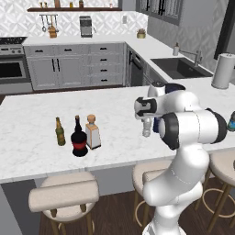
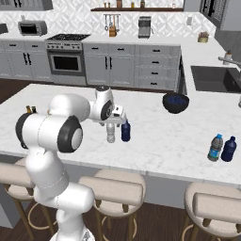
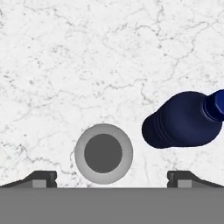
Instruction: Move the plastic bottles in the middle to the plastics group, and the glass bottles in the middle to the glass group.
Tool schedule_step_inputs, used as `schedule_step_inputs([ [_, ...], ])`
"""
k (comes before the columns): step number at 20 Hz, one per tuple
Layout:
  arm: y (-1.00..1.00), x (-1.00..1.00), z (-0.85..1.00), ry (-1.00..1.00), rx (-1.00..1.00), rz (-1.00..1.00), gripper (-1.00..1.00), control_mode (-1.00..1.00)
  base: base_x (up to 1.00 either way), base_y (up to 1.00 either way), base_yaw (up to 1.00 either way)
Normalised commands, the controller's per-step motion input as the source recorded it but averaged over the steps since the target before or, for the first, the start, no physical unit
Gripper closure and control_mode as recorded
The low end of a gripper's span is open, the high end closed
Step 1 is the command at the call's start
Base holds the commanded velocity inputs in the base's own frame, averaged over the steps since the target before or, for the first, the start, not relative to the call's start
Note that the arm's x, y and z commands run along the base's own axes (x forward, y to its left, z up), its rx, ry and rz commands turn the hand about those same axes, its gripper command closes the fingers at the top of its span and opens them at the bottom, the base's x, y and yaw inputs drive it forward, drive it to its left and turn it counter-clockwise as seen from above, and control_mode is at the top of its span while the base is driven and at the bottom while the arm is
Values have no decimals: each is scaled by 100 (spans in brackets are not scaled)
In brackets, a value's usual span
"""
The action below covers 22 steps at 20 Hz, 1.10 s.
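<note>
Blue bottle cut off at frame edge, right of gripper. Jaws fully open, empty, centred above clear bottle, not touching.

Grey cabinets, marble island counter, padded stools, wood floor.

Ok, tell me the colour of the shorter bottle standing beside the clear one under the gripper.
Dark blue all over, cap included. The shorter bottle shows best in the hand view.
</note>
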Motion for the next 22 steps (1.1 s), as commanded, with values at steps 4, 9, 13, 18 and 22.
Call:
schedule_step_inputs([
  [4,2,11,-4,-2,0,0,-100,-100,0,0,0],
  [9,2,0,-13,-3,0,1,-100,-100,0,0,0],
  [13,0,0,-20,-8,0,2,-100,-100,0,0,0],
  [18,0,0,-6,-5,0,1,-100,-100,0,0,0],
  [22,0,0,0,0,0,0,100,-100,0,0,0],
])
